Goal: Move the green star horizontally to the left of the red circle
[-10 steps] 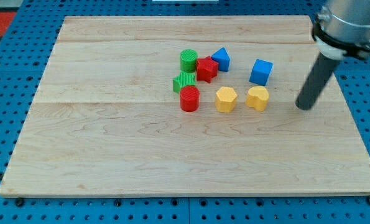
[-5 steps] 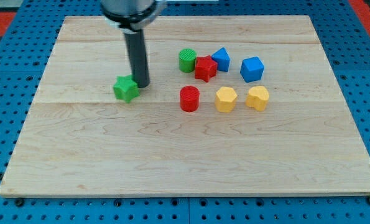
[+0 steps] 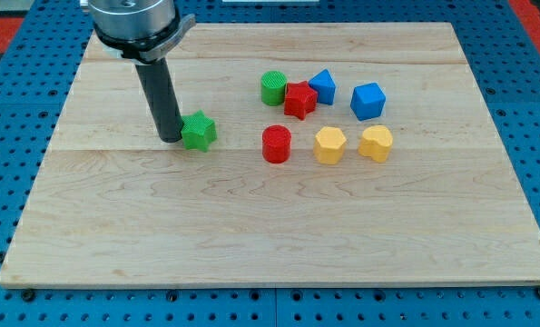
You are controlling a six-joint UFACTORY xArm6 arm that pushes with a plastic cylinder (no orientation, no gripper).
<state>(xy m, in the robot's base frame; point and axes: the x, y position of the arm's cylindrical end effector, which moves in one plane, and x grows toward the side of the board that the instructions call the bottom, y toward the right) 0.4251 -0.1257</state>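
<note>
Green star sits on the wooden board, well to the view's left of the red circle; my tip touches its left side; no pincer shows

Our arm enters from the upper left of the frame, its grey metal collar cut off by the top edge. The dark rod runs down from it, leaning slightly to the view's right. My tip rests on the surface left of centre, in the frame's upper half.
</note>
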